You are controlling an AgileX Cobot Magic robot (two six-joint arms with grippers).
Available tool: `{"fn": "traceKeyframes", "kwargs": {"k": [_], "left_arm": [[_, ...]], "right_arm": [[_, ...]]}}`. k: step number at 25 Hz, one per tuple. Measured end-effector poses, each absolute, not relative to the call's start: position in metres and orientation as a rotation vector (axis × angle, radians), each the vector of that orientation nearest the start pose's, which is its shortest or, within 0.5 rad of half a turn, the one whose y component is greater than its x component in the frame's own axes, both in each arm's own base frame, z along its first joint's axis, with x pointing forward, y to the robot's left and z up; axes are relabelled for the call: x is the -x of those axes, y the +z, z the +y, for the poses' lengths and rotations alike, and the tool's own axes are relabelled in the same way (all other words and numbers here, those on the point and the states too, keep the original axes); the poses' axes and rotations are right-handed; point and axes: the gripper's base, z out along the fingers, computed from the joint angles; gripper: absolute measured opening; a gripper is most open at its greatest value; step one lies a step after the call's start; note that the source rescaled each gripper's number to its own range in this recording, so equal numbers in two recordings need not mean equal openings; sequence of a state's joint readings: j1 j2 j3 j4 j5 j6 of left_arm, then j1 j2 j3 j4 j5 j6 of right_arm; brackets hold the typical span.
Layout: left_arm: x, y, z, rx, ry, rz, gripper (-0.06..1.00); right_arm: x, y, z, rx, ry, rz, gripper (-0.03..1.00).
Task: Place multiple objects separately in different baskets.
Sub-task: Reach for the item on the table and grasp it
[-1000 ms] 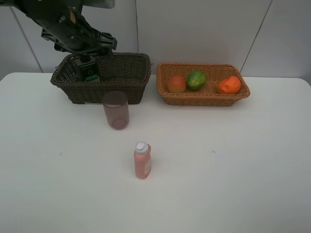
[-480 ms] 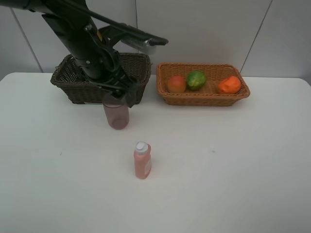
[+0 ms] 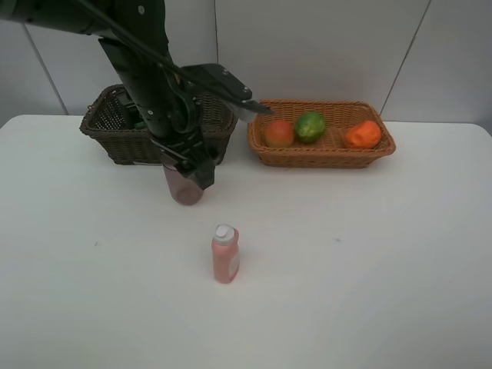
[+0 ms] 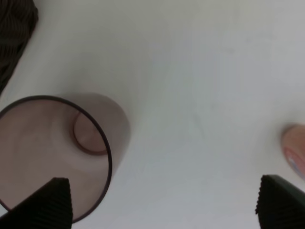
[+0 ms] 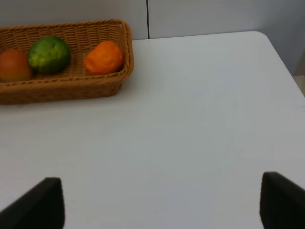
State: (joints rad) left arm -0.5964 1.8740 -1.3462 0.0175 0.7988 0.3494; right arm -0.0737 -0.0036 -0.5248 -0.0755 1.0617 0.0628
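My left gripper (image 3: pixel 198 171) is open and empty, low over the translucent mauve cup (image 3: pixel 184 187), which stands upright in front of the dark brown basket (image 3: pixel 108 127). In the left wrist view one fingertip (image 4: pixel 47 202) overlaps the cup's (image 4: pixel 52 157) rim and the gripper (image 4: pixel 162 205) gapes wide beside it. The pink white-capped bottle (image 3: pixel 225 254) stands nearer the front and shows at the edge of the wrist view (image 4: pixel 295 148). The light tan basket (image 3: pixel 323 156) holds the peach (image 3: pixel 279 133), green mango (image 3: pixel 310 126) and orange (image 3: pixel 363 134). The pump bottle is hidden behind my arm. My right gripper (image 5: pixel 159 205) is open.
The dark basket's corner (image 4: pixel 14 33) lies close to the cup. The right wrist view shows the tan basket (image 5: pixel 71 88) with the green fruit (image 5: pixel 49 54), orange (image 5: pixel 104 57) and peach (image 5: pixel 12 65), and the table's far right corner (image 5: pixel 267 38). A wall runs behind the baskets.
My left arm has swung out of the dark brown basket, forward and down to the mauve cup. The cup, the pink bottle and the fruits have not moved.
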Motion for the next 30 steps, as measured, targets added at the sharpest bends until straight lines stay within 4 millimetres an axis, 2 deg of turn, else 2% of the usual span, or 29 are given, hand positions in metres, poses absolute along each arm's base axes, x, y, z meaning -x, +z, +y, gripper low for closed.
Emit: {"fn": "traceKeyframes", "kwargs": {"k": [7, 17, 22, 26, 30], "left_arm": [[-0.343, 0.202, -0.224, -1.372, 0.075, 2.504, 1.00], [-0.350, 0.176, -0.228, -1.450, 0.100, 2.517, 1.00], [-0.352, 0.152, -0.230, -1.485, 0.107, 2.558, 1.00], [-0.354, 0.142, -0.231, -1.492, 0.108, 2.565, 1.00], [-0.355, 0.141, -0.232, -1.486, 0.103, 2.553, 1.00]], "right_arm": [[0.009, 0.284, -0.005, -0.142, -0.097, 2.011, 0.67], [0.009, 0.284, -0.005, -0.142, -0.097, 2.011, 0.67], [0.009, 0.284, -0.005, -0.142, -0.097, 2.011, 0.67], [0.009, 0.284, -0.005, -0.142, -0.097, 2.011, 0.67], [0.009, 0.284, -0.005, -0.142, -0.097, 2.011, 0.67]]}}
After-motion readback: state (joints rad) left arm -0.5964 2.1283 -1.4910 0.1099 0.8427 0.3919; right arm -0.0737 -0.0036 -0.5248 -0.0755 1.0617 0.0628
